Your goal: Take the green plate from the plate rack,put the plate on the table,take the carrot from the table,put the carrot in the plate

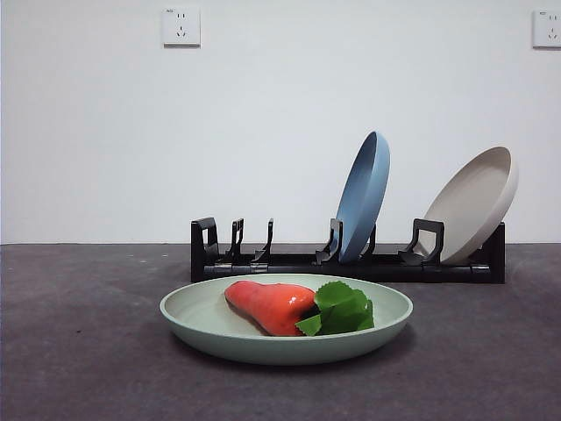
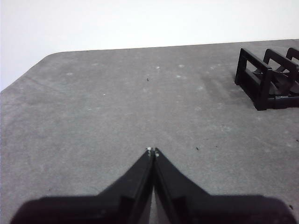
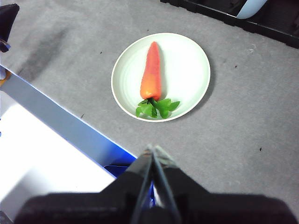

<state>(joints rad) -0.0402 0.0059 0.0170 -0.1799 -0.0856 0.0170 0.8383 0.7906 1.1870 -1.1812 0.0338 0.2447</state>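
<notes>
carrot (image 1: 270,306) in green plate (image 1: 210,331) | rack (image 1: 351,266) behind | both claws closed, empty

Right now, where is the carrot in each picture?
Front view: the carrot lies in the green plate, in front of the plate rack, leaves toward the beige plate's side.
Left wrist view: not in it; only the rack's end and table show.
Right wrist view: it lies in the plate beyond the shut right pincer.
Shared landmark: the plate rack.
</notes>
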